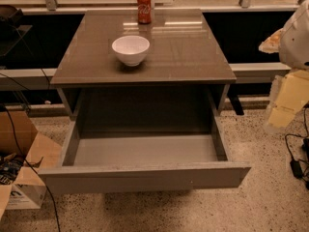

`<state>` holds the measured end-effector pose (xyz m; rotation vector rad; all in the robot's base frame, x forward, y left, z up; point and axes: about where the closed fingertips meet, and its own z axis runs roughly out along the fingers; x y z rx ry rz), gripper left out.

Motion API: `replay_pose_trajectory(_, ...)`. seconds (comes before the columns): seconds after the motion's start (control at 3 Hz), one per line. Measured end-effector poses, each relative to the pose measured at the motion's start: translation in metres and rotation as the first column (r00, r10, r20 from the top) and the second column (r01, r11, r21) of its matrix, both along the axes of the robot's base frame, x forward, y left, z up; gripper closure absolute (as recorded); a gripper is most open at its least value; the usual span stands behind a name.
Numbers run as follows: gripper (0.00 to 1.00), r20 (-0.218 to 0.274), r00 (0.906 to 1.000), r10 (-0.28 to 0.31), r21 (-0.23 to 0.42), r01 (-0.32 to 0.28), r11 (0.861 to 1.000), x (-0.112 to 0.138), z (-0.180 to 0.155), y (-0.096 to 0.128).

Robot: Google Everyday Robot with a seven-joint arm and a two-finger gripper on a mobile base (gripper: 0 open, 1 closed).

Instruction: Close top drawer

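Brown table (193, 57) seen from front and above. Top drawer (145, 177) pulled far out under table top, toward camera. Long grey front panel well forward of table's front edge, grey inner walls and floor showing. White bowl (131, 49) on table, left of centre. Red can (144, 7) upright near table's back edge, behind bowl. Cardboard boxes (24, 178) low, left of table. Gripper (288, 103) pale yellow, right of table at frame edge, well apart from drawer. Gripper open.

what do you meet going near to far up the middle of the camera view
top drawer, pulled open → brown tabletop → white bowl → red can; the gripper hangs at the right edge, off to the side
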<state>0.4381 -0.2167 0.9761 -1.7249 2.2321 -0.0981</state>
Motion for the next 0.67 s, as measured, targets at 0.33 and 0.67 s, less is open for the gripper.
replay_pose_trajectory(0.33, 0.0, 0.0, 1.0, 0.0, 0.0, 0.0, 1.0, 0.0, 0.0, 0.0)
replay_pose_trajectory(0.67, 0.19, 0.004, 1.0, 0.0, 0.001, 0.0, 1.0, -0.0002, 0.0005, 0.0004)
